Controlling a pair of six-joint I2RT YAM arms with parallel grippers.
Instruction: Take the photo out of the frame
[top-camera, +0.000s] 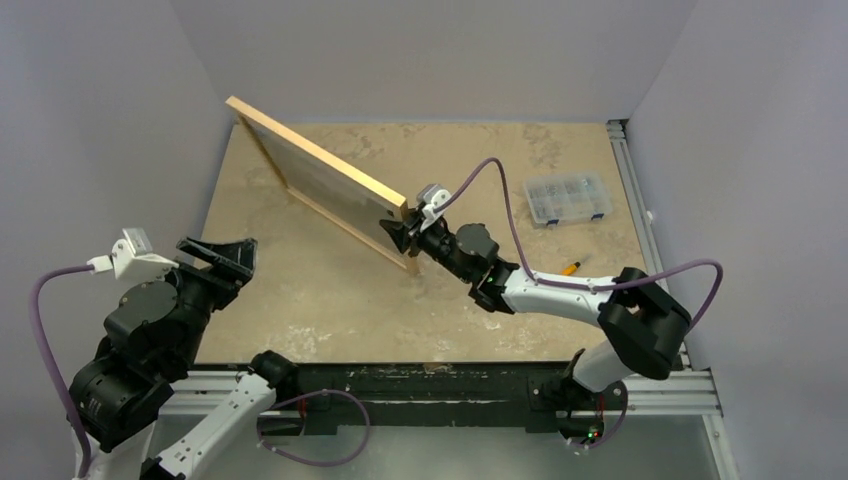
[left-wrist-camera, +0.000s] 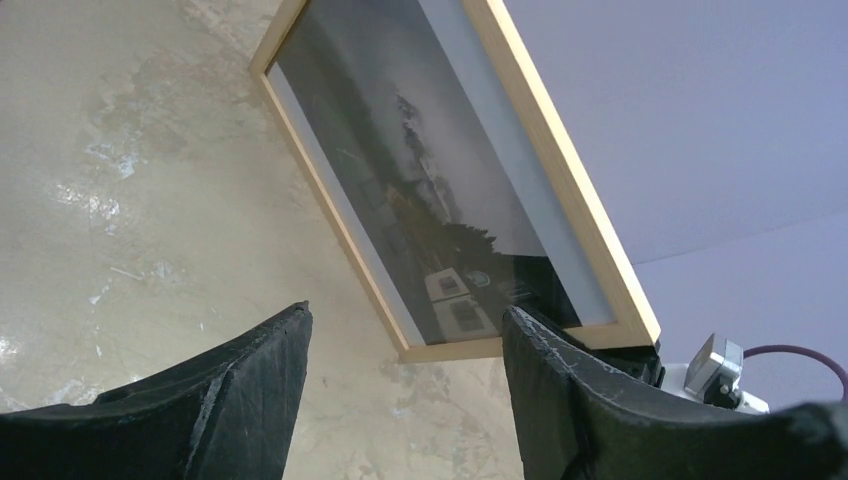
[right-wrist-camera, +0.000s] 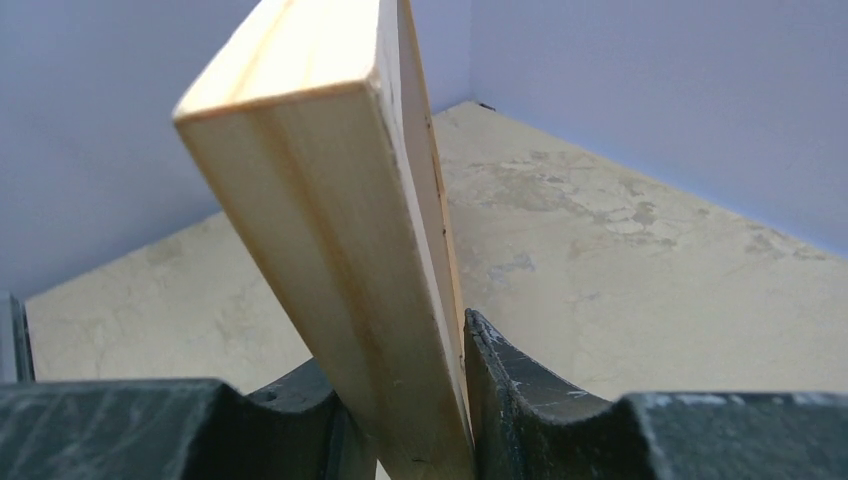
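The light-wood frame (top-camera: 318, 160) stands tilted on its long edge over the left half of the table. My right gripper (top-camera: 402, 232) is shut on its near short end, whose rail (right-wrist-camera: 340, 250) fills the right wrist view between the fingers. The dark grey photo (left-wrist-camera: 430, 190) with white bands shows inside the frame (left-wrist-camera: 560, 160) in the left wrist view, facing my left arm. My left gripper (top-camera: 222, 258) is open and empty, raised at the table's left side, apart from the frame; its fingers (left-wrist-camera: 250, 380) stand wide.
A clear plastic box (top-camera: 568, 197) of small parts lies at the back right. An orange pen (top-camera: 570, 268) lies near the right arm's forearm. Grey walls close the table at left, back and right.
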